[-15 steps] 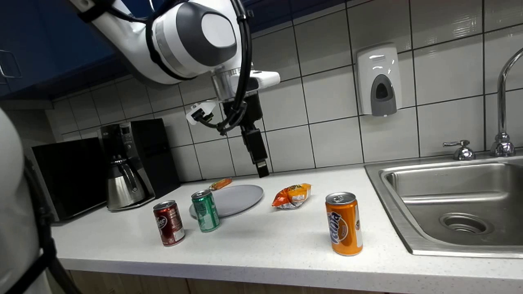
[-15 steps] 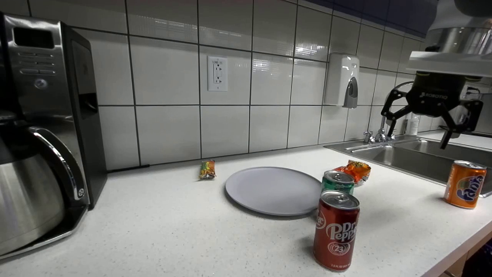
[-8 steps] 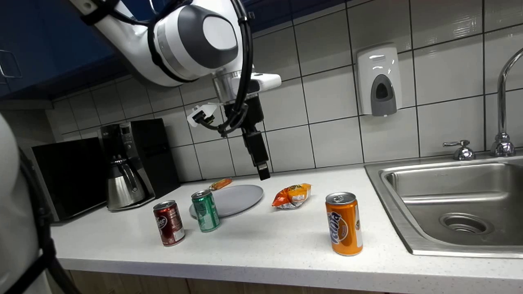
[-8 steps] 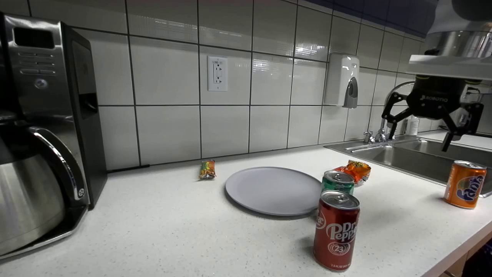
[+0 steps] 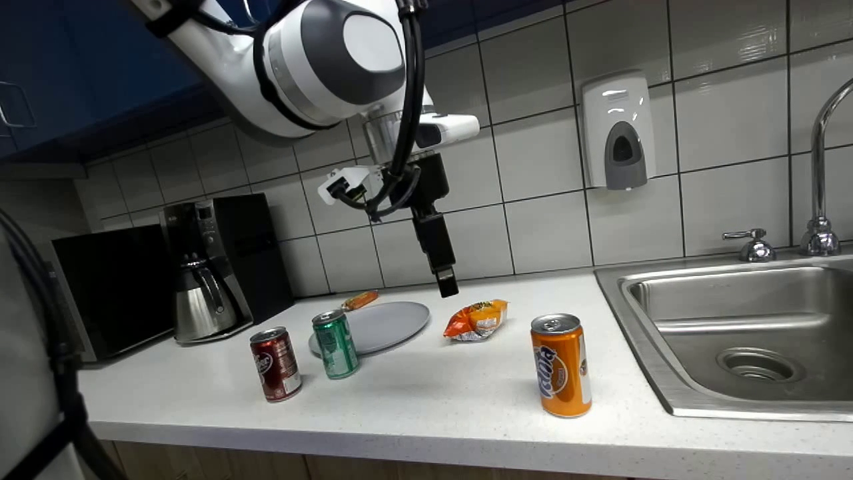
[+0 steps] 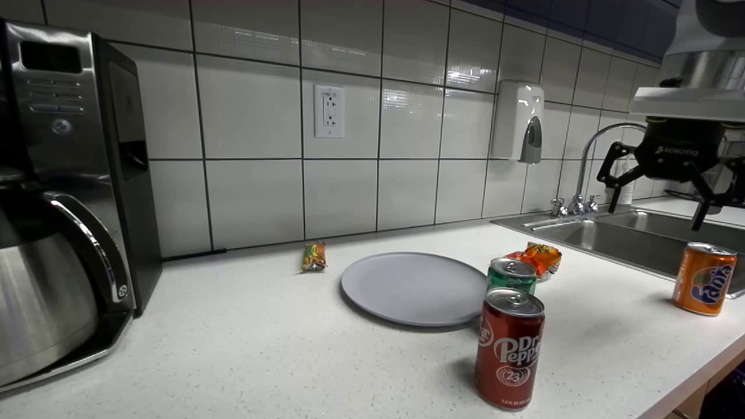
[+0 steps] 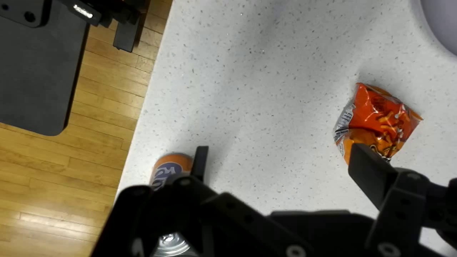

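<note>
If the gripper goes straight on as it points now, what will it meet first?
Probably the counter, between the snack bag and the Fanta can, since the gripper points down there. Depth is unclear, so it might brush one of those two first.

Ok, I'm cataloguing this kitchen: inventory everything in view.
Fanta can: one, orange, near sink
Dr Pepper can: one, red, counter
Green can: one, green, near plate
Plate: one, grey, counter
Snack bag: one, orange, counter
Snack packet: one, multicoloured, near wall
Coffee maker: one, black-silver, counter
Boxy appliance: one, black, counter
Dispenser: one, white, wall
Outlet: one, white, wall
Sink: one, silver, counter
Faucet: one, silver, behind sink
Cabinets: count unclear, blue, overhead
Floor: one, tan, below
Arm: one, white, overhead
Gripper: one, black, open, above counter
</note>
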You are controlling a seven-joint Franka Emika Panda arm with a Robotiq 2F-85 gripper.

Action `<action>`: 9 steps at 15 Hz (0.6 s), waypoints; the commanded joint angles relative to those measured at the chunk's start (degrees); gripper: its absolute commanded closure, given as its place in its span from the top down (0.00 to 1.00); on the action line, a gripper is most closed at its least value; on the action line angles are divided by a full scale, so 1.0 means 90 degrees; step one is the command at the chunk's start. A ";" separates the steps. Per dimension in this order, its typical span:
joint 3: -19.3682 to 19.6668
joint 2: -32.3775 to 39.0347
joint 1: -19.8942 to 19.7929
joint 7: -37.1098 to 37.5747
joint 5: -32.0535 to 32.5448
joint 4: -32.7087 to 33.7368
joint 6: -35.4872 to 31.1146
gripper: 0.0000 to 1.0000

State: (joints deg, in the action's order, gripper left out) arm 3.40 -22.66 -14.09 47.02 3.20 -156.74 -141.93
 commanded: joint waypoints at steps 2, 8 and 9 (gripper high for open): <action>-0.0093 -0.0147 -0.0450 0.0072 0.0341 0.0011 0.0365 1.00; 0.0006 -0.0125 -0.0876 0.0107 0.0771 0.0015 0.0410 1.00; 0.0036 -0.0105 -0.0936 0.0103 0.0812 0.0008 0.0368 1.00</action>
State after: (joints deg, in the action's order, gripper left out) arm 3.79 -22.68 -20.37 47.10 8.54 -156.74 -140.05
